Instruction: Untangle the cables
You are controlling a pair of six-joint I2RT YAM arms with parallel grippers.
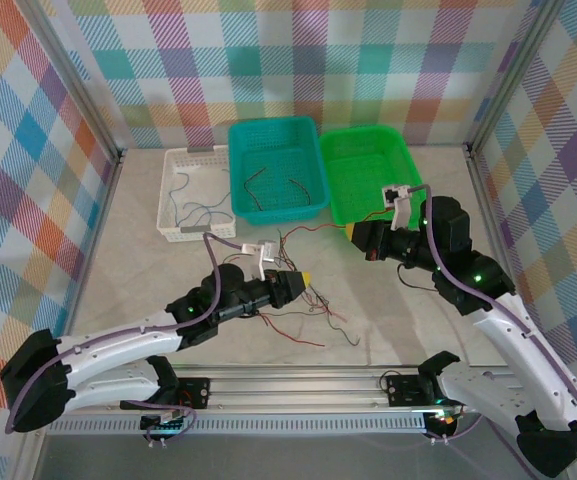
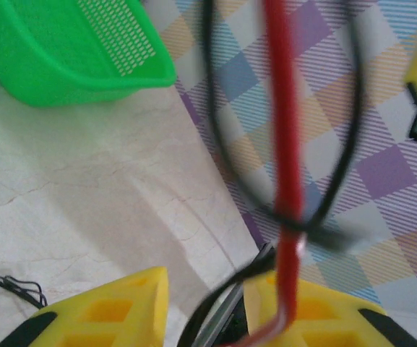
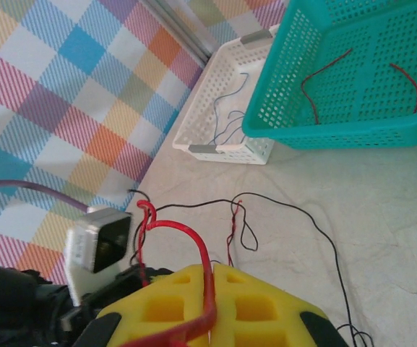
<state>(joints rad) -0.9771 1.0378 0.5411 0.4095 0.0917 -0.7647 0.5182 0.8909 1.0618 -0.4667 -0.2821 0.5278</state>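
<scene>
Top view, tangle: thin red, black and brown cables (image 1: 308, 300) heaped on table (image 1: 138, 265), between left gripper (image 1: 306, 279) and right gripper (image 1: 354, 235).
Left wrist, grip: yellow fingers (image 2: 121, 311) apart; red cable (image 2: 284, 144) and black cable (image 2: 209, 87) dropping into gap, seemingly ready for pinching.
Right wrist, grip: fingers (image 3: 259, 311) together, clamped on red cable (image 3: 202, 260), held above table, likely to draw it free.
Right wrist, baskets: teal plastic basket (image 3: 324, 134) holding red strands, white plastic basket (image 3: 222, 152) blue ones; sorted by colour, seemingly.

On the pale tabletop (image 1: 418, 310) stand a white basket (image 1: 165, 200), a teal basket (image 1: 273, 124) and a green basket (image 1: 363, 132) in a row; thin cables (image 1: 328, 315) sprawl in front.
</scene>
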